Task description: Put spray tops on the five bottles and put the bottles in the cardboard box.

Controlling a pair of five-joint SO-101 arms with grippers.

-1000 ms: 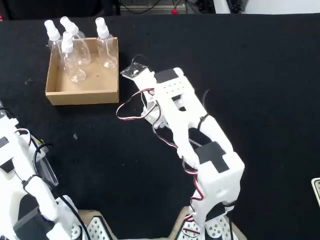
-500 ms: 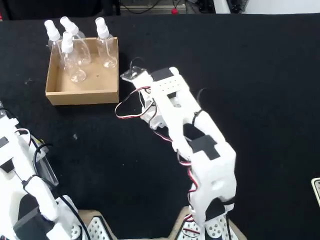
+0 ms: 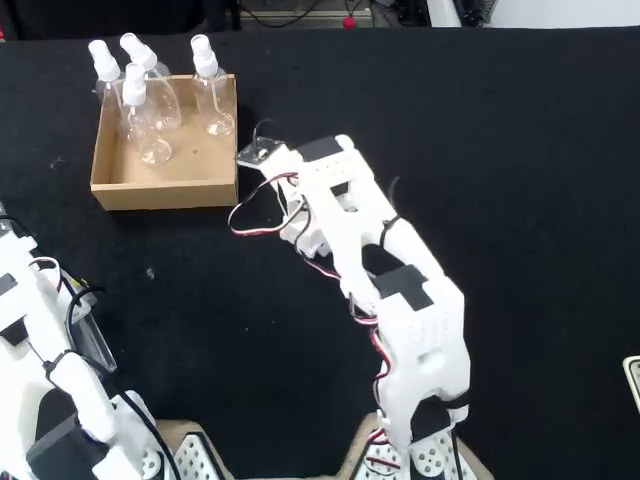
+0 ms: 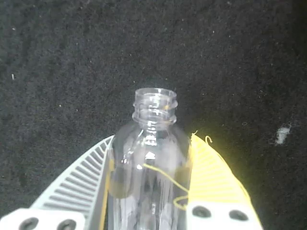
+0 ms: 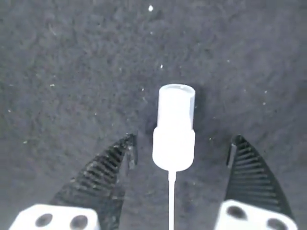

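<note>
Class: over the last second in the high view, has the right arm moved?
Yes. The right arm has shifted slightly left, toward the cardboard box, which has stayed put.

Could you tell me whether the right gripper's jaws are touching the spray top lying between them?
Apart. The right wrist view shows the right gripper open around the spray top, with dark table visible between it and each jaw.
</note>
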